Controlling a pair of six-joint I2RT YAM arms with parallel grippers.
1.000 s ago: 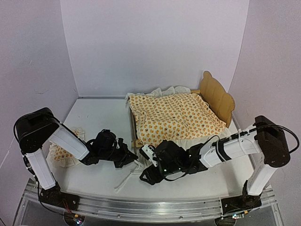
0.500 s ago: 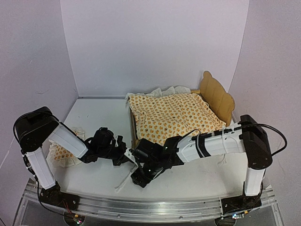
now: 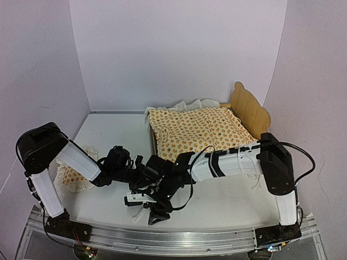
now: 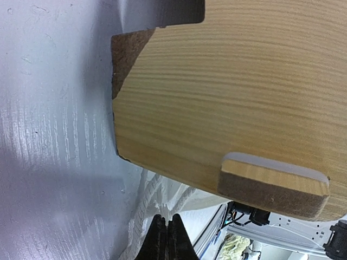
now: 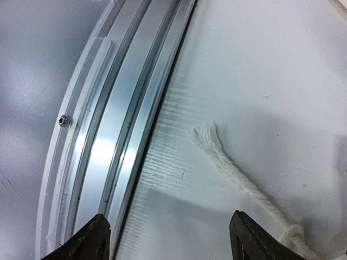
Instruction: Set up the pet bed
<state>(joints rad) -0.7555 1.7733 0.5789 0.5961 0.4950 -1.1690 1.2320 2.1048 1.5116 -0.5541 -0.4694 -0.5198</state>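
Note:
The pet bed (image 3: 250, 110) stands at the back right, its wavy headboard up and an orange-dotted cover (image 3: 200, 134) lying on it. In the left wrist view its plywood footboard (image 4: 233, 92) fills the upper right. My left gripper (image 4: 167, 238) is shut just below that board, and white tie cords (image 4: 142, 203) meet its tips; whether one is pinched does not show. In the top view the left gripper (image 3: 142, 174) sits by the bed's near corner. My right gripper (image 3: 146, 208) is open over the table's near edge, its fingers (image 5: 255, 241) flanking a frayed tie end (image 5: 209, 135).
A small ruffled pillow (image 3: 70, 176) lies at the left, under the left arm. The aluminium rail (image 5: 124, 135) runs along the table's near edge beside the right gripper. The two arms cross closely in front of the bed.
The right arm has swung left along the near edge, to below the left gripper, and its jaws have widened. The left arm has hardly moved.

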